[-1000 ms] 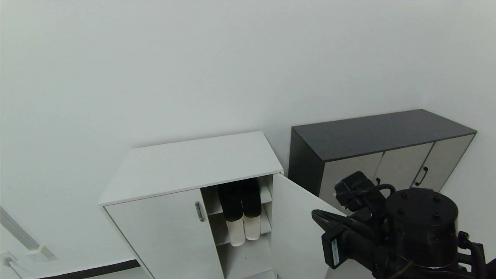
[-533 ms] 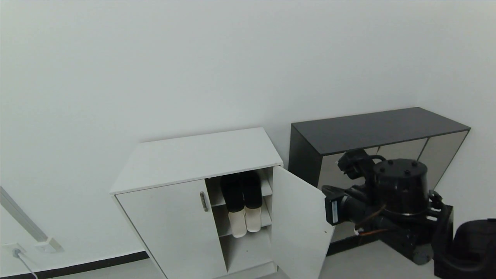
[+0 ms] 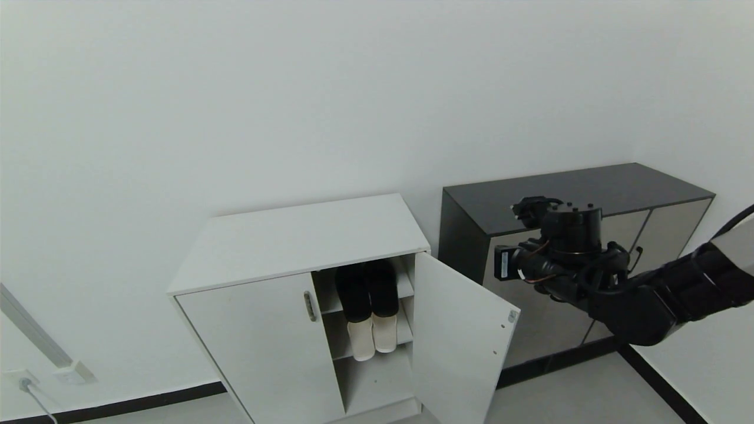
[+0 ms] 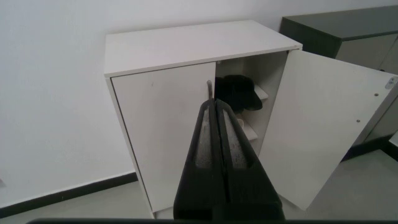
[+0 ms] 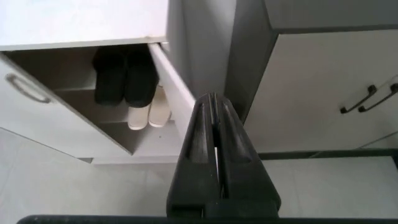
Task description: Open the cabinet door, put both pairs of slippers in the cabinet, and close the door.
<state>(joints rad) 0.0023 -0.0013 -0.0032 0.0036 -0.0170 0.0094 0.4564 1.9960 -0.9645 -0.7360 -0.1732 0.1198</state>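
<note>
Cabinet door (image 3: 459, 335) open; slippers (image 3: 359, 294) on shelf. Right gripper (image 5: 214, 98), at door's 2 o'clock, and left gripper (image 4: 211, 102): closed, empty.

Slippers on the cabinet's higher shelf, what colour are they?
Those are black slippers; the head view shows them best.

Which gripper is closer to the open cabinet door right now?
Right. The right gripper is close beside the open door, just past its free edge. The left gripper is farther back, facing the cabinet's closed door.
</note>
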